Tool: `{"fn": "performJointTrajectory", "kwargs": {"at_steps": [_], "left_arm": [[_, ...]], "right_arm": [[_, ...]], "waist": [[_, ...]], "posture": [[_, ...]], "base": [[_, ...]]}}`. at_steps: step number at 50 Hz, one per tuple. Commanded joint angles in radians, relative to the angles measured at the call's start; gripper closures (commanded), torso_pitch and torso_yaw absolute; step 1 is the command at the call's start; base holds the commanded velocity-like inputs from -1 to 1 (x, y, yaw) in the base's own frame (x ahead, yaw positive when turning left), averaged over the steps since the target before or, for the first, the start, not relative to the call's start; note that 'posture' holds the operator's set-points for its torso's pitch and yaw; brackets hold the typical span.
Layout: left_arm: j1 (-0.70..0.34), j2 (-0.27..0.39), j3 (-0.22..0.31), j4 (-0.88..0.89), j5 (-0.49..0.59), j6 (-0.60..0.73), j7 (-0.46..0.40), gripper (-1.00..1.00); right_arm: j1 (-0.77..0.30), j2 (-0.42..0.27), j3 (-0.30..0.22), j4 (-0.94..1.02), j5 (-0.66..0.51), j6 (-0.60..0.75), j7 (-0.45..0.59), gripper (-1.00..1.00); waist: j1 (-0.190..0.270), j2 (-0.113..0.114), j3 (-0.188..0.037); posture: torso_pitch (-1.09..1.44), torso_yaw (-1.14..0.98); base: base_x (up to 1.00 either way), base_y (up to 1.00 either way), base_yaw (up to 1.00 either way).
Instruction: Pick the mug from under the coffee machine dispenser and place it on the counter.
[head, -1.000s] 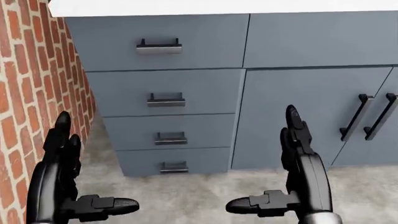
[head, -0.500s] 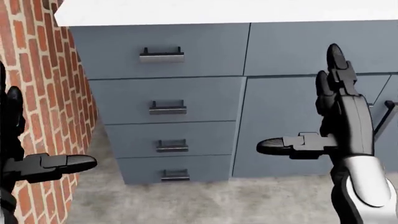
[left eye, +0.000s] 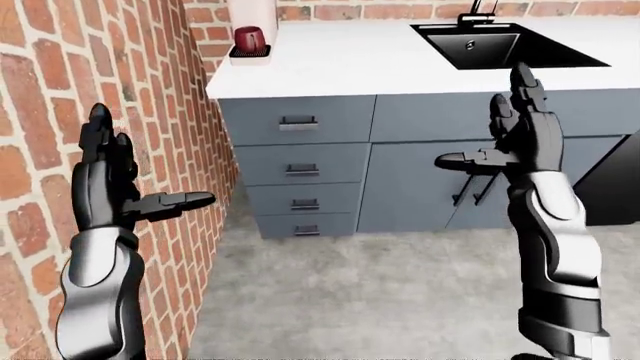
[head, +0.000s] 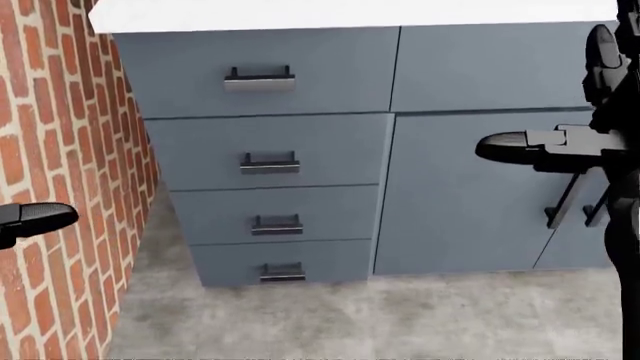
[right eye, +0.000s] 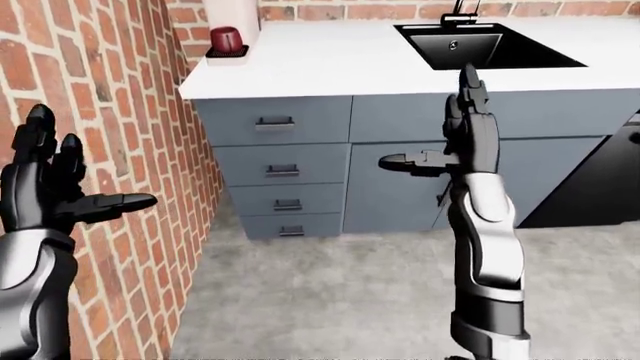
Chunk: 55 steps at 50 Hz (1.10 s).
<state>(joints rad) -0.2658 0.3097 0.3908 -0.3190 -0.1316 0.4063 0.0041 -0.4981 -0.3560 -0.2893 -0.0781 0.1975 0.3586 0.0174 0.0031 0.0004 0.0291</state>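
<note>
The red mug (left eye: 249, 37) stands on the drip tray under the white coffee machine (left eye: 254, 13), at the white counter's (left eye: 370, 64) far-left corner against the brick wall. It also shows in the right-eye view (right eye: 226, 37). Both hands are raised well short of the counter, at drawer height. My left hand (left eye: 140, 172) is open and empty, close to the brick wall. My right hand (left eye: 485, 120) is open and empty, fingers pointing up, in front of the cabinet doors. In the head view only the left thumb (head: 30, 219) and the right hand (head: 560, 146) show.
A brick wall (left eye: 60, 75) runs along the left. Grey drawers (left eye: 298, 169) and cabinet doors (left eye: 430, 180) sit under the counter. A black sink (left eye: 500, 45) is set into the counter at the right. A dark appliance (left eye: 615, 187) stands at the far right. The floor is grey concrete.
In the head view both hands have risen and spread outward. The left hand has slid almost off the left edge, the right hand to the right edge. The camera has shifted slightly.
</note>
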Motion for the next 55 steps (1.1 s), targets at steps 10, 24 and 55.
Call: {"fn": "performJointTrajectory", "kwargs": {"at_steps": [10,24,55], "left_arm": [[-0.040,0.062,0.048,-0.036,-0.039,-0.014,0.007,-1.00],[-0.073,0.107,0.088,-0.051,-0.103,0.055,0.103,-1.00],[-0.084,0.132,0.094,-0.063,-0.131,0.078,0.110,-1.00]], "right_arm": [[-0.069,-0.060,-0.014,0.004,-0.015,-0.033,-0.006,-1.00],[-0.093,-0.085,-0.025,-0.003,-0.005,-0.009,-0.002,-1.00],[-0.099,-0.093,-0.028,-0.009,0.000,-0.009,0.003,-1.00]], "waist": [[0.000,0.000,-0.020],[-0.001,0.004,-0.019],[0.007,0.015,-0.012]], "posture": [[0.00,0.00],[0.00,0.00],[0.00,0.00]], "base": [[0.00,0.00,0.00],[0.00,0.00,0.00],[0.12,0.00,0.00]]}}
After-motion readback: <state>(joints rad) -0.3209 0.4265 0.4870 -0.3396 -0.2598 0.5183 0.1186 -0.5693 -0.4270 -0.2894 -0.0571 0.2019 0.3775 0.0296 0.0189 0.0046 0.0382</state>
